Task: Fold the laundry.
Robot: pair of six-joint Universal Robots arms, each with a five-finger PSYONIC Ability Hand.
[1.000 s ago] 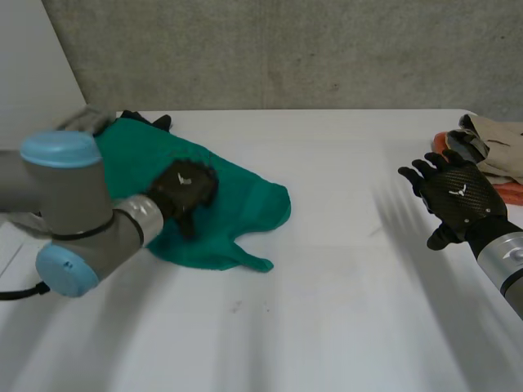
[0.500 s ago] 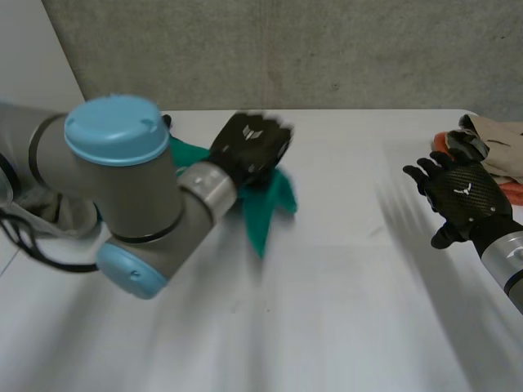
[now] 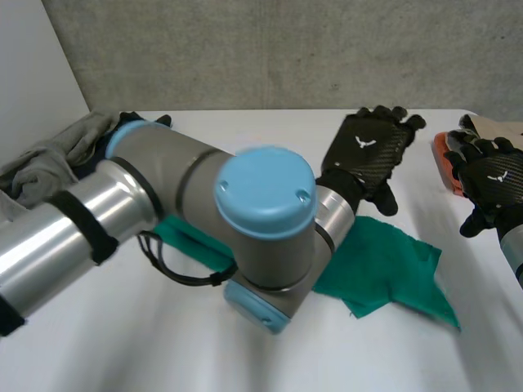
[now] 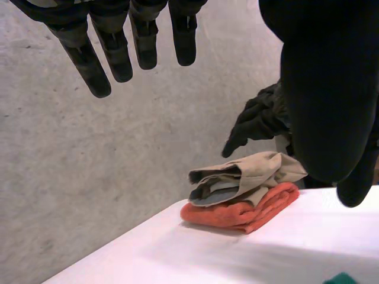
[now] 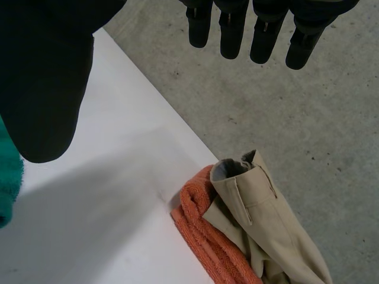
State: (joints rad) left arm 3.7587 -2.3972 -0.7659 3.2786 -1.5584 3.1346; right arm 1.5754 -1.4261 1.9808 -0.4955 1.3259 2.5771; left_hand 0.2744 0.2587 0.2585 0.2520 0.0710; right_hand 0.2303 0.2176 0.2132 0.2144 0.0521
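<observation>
Cloth (image 3: 384, 269), green: lies loosely spread on white table (image 3: 122, 343) near its middle, runs under left arm (image 3: 204, 196) and shows again as a strip beyond the elbow. Lies unfolded, with a pointed flap toward the table's right side. Held by neither hand.

Left hand (image 3: 368, 151): hovers just past the cloth's far edge, above the table, fingers straight and spread, thumb out to the side. Grips nothing. In left wrist view, shows fingers (image 4: 112, 53) hanging straight against grey concrete (image 4: 89, 177), well apart from the thumb, with nothing between them.

Right hand (image 3: 490, 184): hangs over the table's right edge, fingers relaxed and slightly spread, palm down. Holds nothing either. In right wrist view, shows fingers (image 5: 237, 29) straight, thumb wide to one side, with a sliver of the green cloth (image 5: 9, 183) beside that thumb.

Folded stack at the table's far right corner: beige garment (image 3: 498, 129) on top, orange towel (image 3: 444, 159) underneath, touching. Sits just beside the right hand and well apart from the green cloth. Seen from left wrist view as beige garment (image 4: 249, 177) resting on orange towel (image 4: 243, 214), with the right hand (image 4: 257, 121) behind it.

Grey garment (image 3: 57, 159): lies crumpled in a heap at the table's far left, next to a black garment partly hidden behind the left arm.
</observation>
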